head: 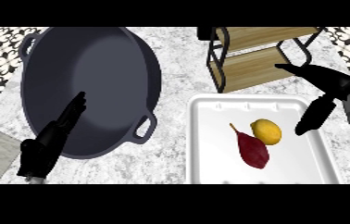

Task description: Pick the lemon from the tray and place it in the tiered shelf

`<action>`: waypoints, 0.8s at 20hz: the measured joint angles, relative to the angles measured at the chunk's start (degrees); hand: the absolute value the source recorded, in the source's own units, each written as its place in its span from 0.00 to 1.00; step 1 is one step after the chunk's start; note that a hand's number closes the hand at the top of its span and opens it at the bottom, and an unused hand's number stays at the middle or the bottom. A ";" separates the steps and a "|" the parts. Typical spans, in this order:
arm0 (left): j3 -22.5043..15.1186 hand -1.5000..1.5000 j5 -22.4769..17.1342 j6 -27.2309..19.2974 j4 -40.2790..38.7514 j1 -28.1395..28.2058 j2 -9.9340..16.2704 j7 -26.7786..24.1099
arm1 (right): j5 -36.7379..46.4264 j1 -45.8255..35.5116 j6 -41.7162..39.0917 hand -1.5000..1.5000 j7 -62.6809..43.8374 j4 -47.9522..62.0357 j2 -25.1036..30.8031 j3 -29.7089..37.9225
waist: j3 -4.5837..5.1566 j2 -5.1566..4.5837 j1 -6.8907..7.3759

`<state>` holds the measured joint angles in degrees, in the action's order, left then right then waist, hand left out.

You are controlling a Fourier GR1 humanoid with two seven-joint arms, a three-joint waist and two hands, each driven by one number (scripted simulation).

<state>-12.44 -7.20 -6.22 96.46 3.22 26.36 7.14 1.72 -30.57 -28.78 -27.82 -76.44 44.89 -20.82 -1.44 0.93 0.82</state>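
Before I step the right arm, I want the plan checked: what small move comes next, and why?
Probably swing the right hand left and down over the lemon: it hangs open above the tray's right edge, holding nothing.

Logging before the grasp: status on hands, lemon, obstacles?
Right hand open, over the tray's right edge, holding nothing. Left hand open over the pan. Lemon in tray, beside a red vegetable. Shelf unblocked.

Speckled grey-white stone counter (179,56), patterned black-and-white corners (14,35).

Marble counter (174,65): pan (89,89), tray (205,140), shelf (256,56).
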 measured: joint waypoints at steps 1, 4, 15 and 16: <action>0.21 0.50 0.04 0.12 -0.09 0.09 -0.04 0.00 | 0.04 -0.42 -0.48 0.00 -1.38 -0.48 -0.84 -0.65 | -0.04 0.04 -0.10; 0.90 0.50 0.12 0.66 -0.54 -0.06 -0.21 -0.47 | 0.65 -0.48 -0.80 0.00 -5.11 -1.01 -3.90 -2.84 | -0.16 0.11 -0.44; 0.39 0.50 1.50 1.16 -3.57 1.69 -3.19 -1.34 | 2.27 0.43 -1.46 0.00 -18.12 -3.39 -9.83 -6.83 | 0.36 -0.21 -1.37; -0.04 0.50 1.68 1.15 -5.29 1.16 -4.19 -1.60 | 2.59 0.55 -1.70 0.00 -18.80 -3.65 -9.88 -6.91 | 0.63 -0.39 -1.39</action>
<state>-12.47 -5.52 -5.07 91.17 4.38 22.17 5.54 4.31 -30.02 -30.48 -46.61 -80.08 35.01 -27.73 -0.81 0.54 -0.57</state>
